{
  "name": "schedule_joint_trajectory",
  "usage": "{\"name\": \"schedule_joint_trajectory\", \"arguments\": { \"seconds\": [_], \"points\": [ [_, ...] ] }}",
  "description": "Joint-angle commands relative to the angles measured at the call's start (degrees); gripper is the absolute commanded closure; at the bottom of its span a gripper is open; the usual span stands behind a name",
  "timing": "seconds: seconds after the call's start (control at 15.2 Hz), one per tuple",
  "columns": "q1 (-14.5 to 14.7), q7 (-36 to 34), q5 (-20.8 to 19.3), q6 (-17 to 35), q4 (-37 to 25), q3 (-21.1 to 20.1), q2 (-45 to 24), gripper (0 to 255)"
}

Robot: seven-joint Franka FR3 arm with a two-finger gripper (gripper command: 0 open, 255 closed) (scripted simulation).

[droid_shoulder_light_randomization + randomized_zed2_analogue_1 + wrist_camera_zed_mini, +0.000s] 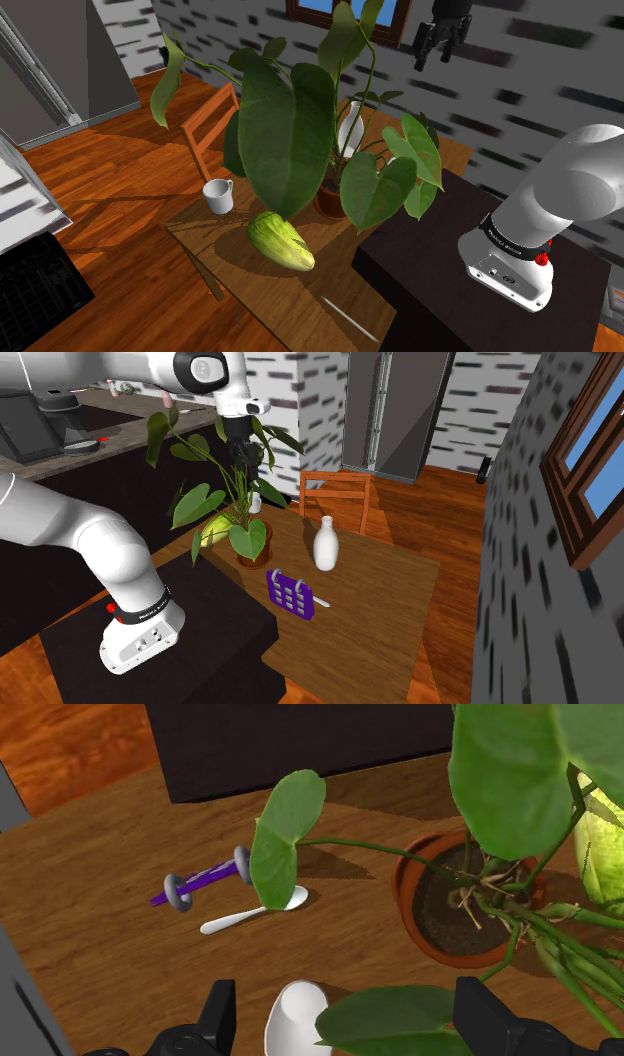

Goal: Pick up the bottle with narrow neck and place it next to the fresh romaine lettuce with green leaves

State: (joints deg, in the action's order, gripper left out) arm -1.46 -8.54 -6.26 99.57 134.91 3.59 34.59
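Note:
The white narrow-necked bottle (325, 544) stands upright on the wooden table (390, 602), beside the potted plant (252, 557). In the shoulder view the bottle (350, 130) is half hidden behind big leaves. The yellow-green romaine lettuce (280, 240) lies on the other side of the pot, partly leaf-covered (212, 532). My black gripper (433, 55) hangs open high above the table (238, 464). In the wrist view the bottle's top (297, 1016) sits far below the gripper (350, 1024), nearer one finger, and the fingers touch nothing. The lettuce (600, 844) shows past the pot (440, 904).
A white mug (218, 195) stands near the lettuce. A purple rack (292, 594) and a white spoon (250, 912) lie on the table near the bottle. The plant's broad leaves (285, 130) spread over the table. A wooden chair (335, 492) stands at the table's edge.

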Motion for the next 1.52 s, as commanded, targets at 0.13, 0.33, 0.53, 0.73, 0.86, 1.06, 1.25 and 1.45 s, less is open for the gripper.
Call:
{"name": "schedule_joint_trajectory", "arguments": {
  "seconds": [0.13,0.33,0.53,0.73,0.86,1.06,1.25,1.45],
  "points": [
    [-0.32,1.10,-0.24,8.01,0.68,1.74,-6.55,0],
    [-0.43,1.98,-0.03,13.31,-0.12,2.91,-12.20,0],
    [-0.49,3.03,0.53,18.21,-1.67,4.00,-18.21,0],
    [-0.54,4.28,1.51,22.62,-3.94,4.96,-24.47,0],
    [-0.62,5.23,2.40,25.24,-5.85,5.49,-28.76,0],
    [-0.85,6.82,4.08,28.65,-9.30,6.05,-35.29,0],
    [-1.34,8.51,6.04,31.38,-13.44,6.26,-41.89,0],
    [-2.11,10.15,8.08,33.42,-18.29,6.11,-48.54,0]
  ]
}}
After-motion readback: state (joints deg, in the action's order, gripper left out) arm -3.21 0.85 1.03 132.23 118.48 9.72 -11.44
